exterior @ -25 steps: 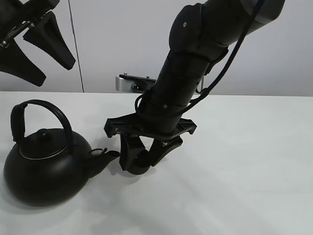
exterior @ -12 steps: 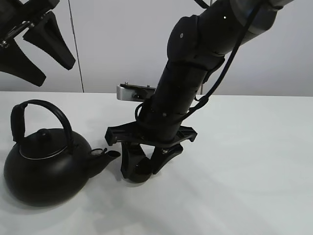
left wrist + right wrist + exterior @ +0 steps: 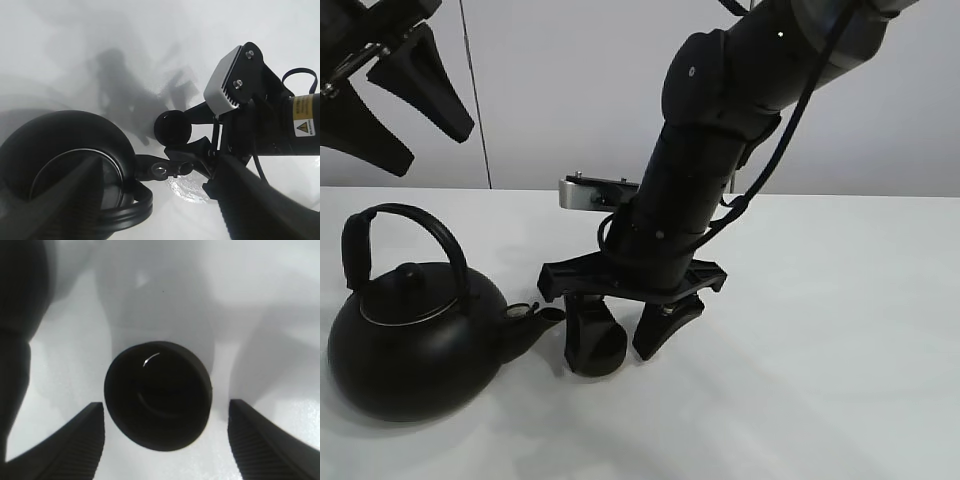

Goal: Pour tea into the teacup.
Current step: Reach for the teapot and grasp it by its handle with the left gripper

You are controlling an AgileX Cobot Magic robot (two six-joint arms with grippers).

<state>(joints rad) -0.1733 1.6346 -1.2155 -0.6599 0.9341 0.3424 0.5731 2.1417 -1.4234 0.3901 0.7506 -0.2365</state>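
Teacup [image 3: 157,400] upright beside kettle [image 3: 410,355]

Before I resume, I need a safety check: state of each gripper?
Left gripper: open, empty, raised.
Right gripper: open, jaws either side of the teacup, not gripping it.

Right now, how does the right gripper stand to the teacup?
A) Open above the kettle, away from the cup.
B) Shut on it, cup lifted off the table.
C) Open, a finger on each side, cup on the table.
C: in the right wrist view the right gripper has fingers clear of the teacup on both sides, and the cup sits on the table.
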